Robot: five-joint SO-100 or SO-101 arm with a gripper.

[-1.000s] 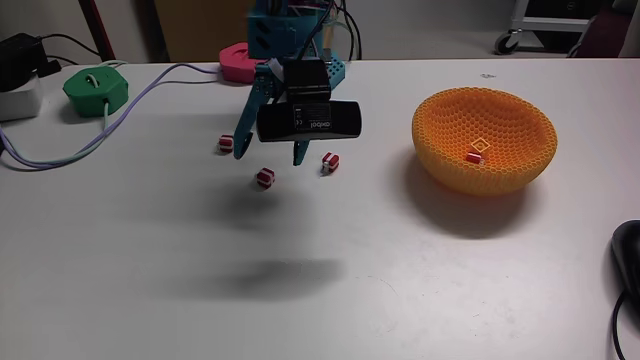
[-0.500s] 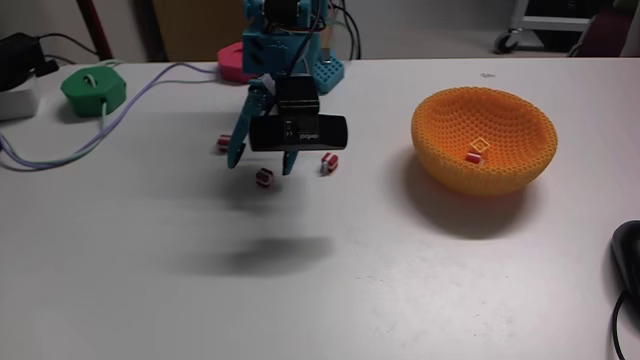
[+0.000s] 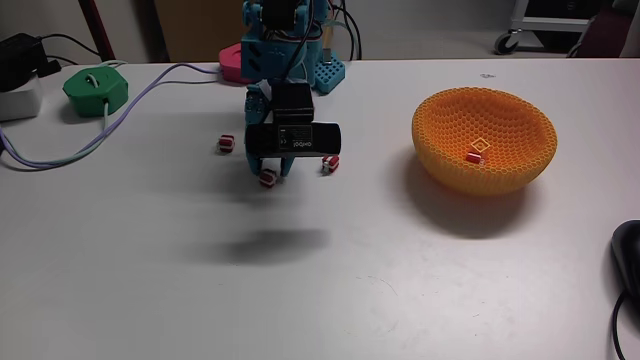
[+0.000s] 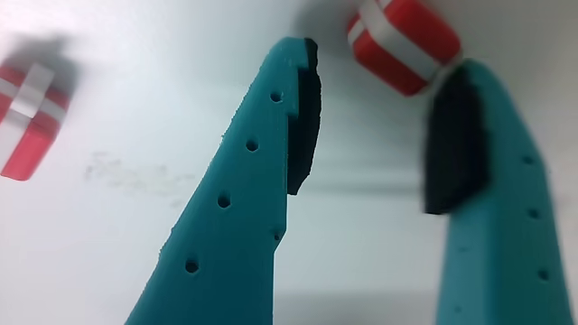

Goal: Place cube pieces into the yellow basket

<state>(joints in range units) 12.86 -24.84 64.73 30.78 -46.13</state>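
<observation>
Teal pincer [image 4: 384, 68] low over white desk [image 3: 300, 280], jaws apart, nothing held. One red cube [image 4: 404, 43] lies just past the tips, close to the right finger; another cube [image 4: 29, 108] sits off to the left. Yellow basket [image 3: 485, 140] stands well right, holding one cube [image 3: 474, 151].

Open gap between the teal fingers [image 4: 280, 135] of the gripper [image 4: 384, 68], red cube [image 4: 402, 41] at its mouth touching the right tip, second cube [image 4: 27, 108] well off to the left, bare white table [image 3: 300, 290] toward the yellow basket [image 3: 485, 165].
</observation>
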